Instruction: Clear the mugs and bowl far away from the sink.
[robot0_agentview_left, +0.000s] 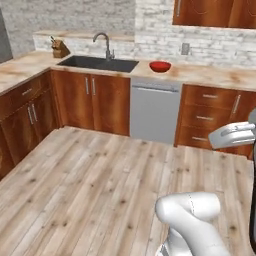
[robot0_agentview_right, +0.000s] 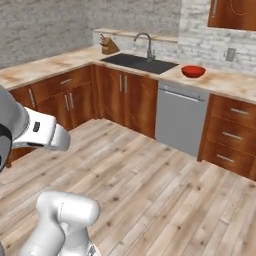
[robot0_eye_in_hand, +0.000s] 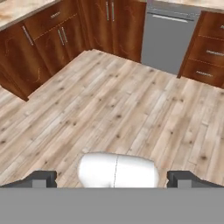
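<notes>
The bowl (robot0_agentview_left: 160, 66) is seen at upper centre on the worktop (robot0_agentview_left: 210, 75), just right of the sink (robot0_agentview_left: 97, 63). The hand (robot0_eye_in_hand: 112, 179) is shown at the bottom edge above the floor (robot0_eye_in_hand: 109, 109), fingers (robot0_eye_in_hand: 41, 178) wide apart, empty.

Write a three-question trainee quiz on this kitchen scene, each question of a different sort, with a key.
1. True or false: the bowl lies inside the sink.
2. Multiple choice: what stands in the counter corner, left of the tap? A) kettle B) knife block C) toaster
3. Fill in: the tool hangs with its fingers spread wide, so it is ____.

Key
1. False: the bowl rests on the counter, right of the sink.
2. B, the knife block.
3. open, holding nothing, above the wood floor.
</notes>
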